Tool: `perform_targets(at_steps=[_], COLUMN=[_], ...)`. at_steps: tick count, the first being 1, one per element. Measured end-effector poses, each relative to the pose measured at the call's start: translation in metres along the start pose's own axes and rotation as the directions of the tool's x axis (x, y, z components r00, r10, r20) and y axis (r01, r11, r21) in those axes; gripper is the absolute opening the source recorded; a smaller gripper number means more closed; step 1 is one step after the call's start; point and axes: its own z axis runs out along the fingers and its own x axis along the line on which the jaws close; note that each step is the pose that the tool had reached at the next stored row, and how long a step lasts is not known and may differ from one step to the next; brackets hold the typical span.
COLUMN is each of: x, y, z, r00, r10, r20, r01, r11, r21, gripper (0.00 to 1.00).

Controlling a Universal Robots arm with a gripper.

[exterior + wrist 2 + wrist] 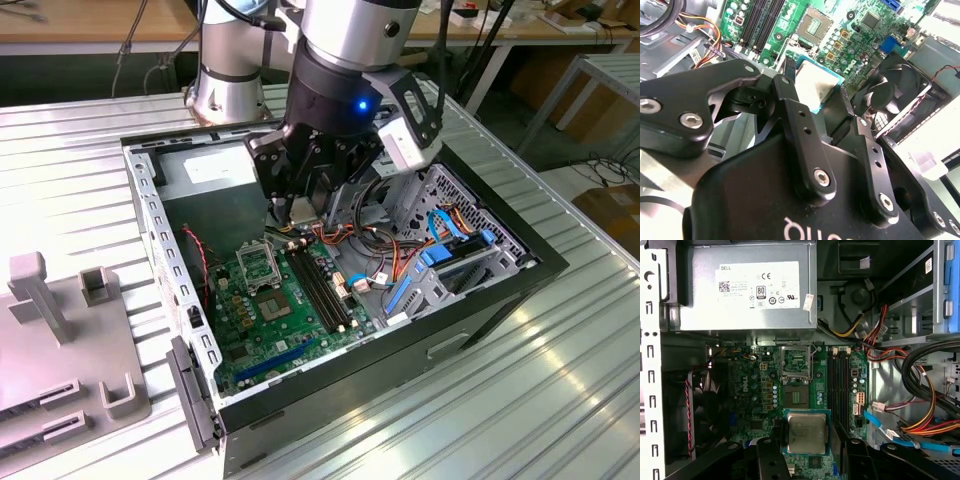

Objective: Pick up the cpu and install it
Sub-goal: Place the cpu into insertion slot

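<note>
The cpu (806, 432), a flat square chip with a dull grey metal top on a green edge, sits between my gripper's (806, 446) two black fingers, held level above the green motherboard (752, 395). In the second wrist view the cpu (816, 82) shows the same way, with a finger (790, 107) against each side. My gripper (298, 214) hangs inside the open computer case, over the back part of the board. The open socket (796, 396) lies on the board a short way from the chip, with its hinged metal frame (796, 361) lifted beyond it.
A grey power supply (747, 287) fills the case's back corner. Black memory slots (839, 385) run beside the socket. Bundled coloured cables (920, 405) and a blue-tabbed drive cage (455, 255) crowd one side, a black fan (895, 92) the other. Grey fixtures (60, 340) stand outside the case.
</note>
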Motion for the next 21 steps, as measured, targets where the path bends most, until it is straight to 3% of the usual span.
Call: perform_targets(at_steps=[21], x=[0.0], y=[-0.0002], z=[0.0217], r00=[1.0], r10=[0.0], r20=[0.0011], r01=[0.0], r11=[1.0], r21=[0.0], gripper=[0.47])
